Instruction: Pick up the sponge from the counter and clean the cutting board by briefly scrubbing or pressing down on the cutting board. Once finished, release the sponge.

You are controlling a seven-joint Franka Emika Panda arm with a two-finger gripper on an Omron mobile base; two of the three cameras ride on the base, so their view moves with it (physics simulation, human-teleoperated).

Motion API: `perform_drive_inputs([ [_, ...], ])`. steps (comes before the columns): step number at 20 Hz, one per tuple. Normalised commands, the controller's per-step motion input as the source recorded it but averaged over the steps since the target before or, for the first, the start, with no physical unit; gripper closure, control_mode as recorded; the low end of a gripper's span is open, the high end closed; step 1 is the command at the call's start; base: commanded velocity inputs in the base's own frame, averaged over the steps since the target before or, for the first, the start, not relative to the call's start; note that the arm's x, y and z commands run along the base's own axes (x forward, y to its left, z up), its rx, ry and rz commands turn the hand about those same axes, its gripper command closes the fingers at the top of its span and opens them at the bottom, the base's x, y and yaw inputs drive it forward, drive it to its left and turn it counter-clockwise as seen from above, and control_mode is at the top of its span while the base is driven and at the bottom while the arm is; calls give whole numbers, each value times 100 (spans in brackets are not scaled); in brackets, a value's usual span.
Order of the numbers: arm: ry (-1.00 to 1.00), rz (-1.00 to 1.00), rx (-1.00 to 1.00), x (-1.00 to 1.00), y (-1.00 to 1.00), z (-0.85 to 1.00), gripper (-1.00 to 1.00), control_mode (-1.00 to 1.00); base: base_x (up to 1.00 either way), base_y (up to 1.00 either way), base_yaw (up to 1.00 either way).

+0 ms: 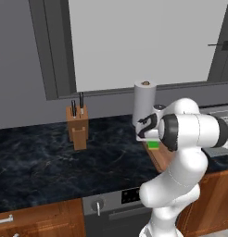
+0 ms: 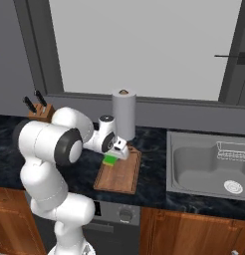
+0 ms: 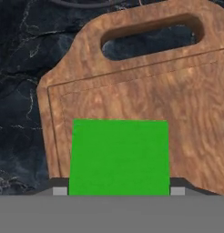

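hand [image 3: 119, 191] — pinching the sponge [image 3: 119, 157] | sponge over the cutting board — contact unclear | board flat on the table [image 3: 18, 91] | pickup done; scrub and release apparently left

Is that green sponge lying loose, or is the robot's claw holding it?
Held: the gripper is shut on the sponge, a finger at each side, over the cutting board.
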Motion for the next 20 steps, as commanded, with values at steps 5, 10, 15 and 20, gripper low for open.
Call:
perform_drive_inputs([
  [5, 0, 0, 0, 23, 0, -7, 100, -100, 0, 0, 0],
  [10, 0, 0, 0, 17, 0, -12, 100, -100, 0, 0, 0],
  [15, 0, 0, 0, 12, -12, -10, 100, -100, 0, 0, 0],
  [20, 0, 0, -1, 0, -60, -15, 100, -100, 0, 0, 0],
])
